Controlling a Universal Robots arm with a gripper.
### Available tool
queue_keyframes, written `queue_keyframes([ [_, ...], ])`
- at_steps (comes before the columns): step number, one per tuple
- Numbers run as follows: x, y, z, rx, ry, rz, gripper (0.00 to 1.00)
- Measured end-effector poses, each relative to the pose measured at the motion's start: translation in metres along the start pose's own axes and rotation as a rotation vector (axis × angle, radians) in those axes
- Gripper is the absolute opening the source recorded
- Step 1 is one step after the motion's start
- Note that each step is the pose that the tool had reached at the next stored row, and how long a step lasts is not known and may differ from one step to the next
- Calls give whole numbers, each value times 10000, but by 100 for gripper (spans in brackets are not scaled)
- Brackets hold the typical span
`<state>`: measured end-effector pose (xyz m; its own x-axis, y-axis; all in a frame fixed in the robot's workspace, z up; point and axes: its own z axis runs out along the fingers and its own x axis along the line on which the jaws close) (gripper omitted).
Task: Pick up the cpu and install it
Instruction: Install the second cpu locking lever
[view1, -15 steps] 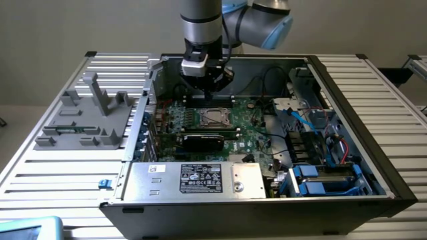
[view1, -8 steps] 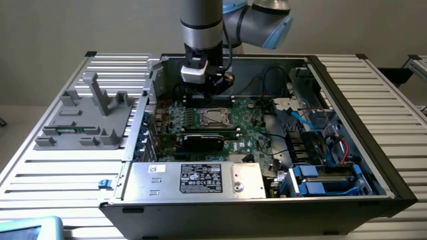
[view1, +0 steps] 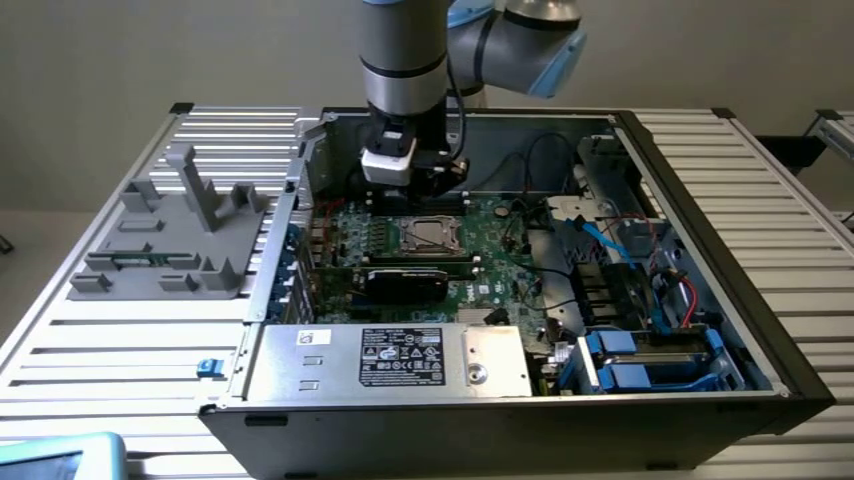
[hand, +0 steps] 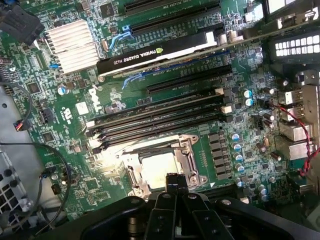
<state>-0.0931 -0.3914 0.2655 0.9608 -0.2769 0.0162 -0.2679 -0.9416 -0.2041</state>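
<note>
While the cpu (hand: 159, 169) lies flat and square in the motherboard socket (hand: 131, 172), shiny face up with no long axis to speak of, the grey fixture block (view1: 167, 245) stands well off toward the exterior view's left. Memory slots (hand: 155, 120) run just beside the socket. Arm (view1: 400, 60) upright above it, gripper (hand: 172, 181) pinched shut, empty, fingertips hovering clear of the chip.

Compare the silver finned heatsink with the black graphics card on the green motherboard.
The silver finned heatsink is a squarish, bright block of ribbed metal; the black graphics card is a long, narrow dark bar with white lettering. The heatsink sits flat on the green motherboard; the card stands on edge in a slot. Both are mounted on that board, beside the row of black slots.
</note>
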Motion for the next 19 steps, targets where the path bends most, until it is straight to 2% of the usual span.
queue_keyframes([
  [2, 7, 30, 7, 130, -38, 20, 11],
  [4, 5, 51, 29, 204, -53, 37, 11],
  [9, -17, 85, 81, 206, -55, 50, 11],
  [12, -14, 126, 77, 261, -69, 57, 11],
  [15, 2, 185, 65, 391, -122, 74, 11],
  [19, 21, 250, 57, 610, -196, 106, 11],
])
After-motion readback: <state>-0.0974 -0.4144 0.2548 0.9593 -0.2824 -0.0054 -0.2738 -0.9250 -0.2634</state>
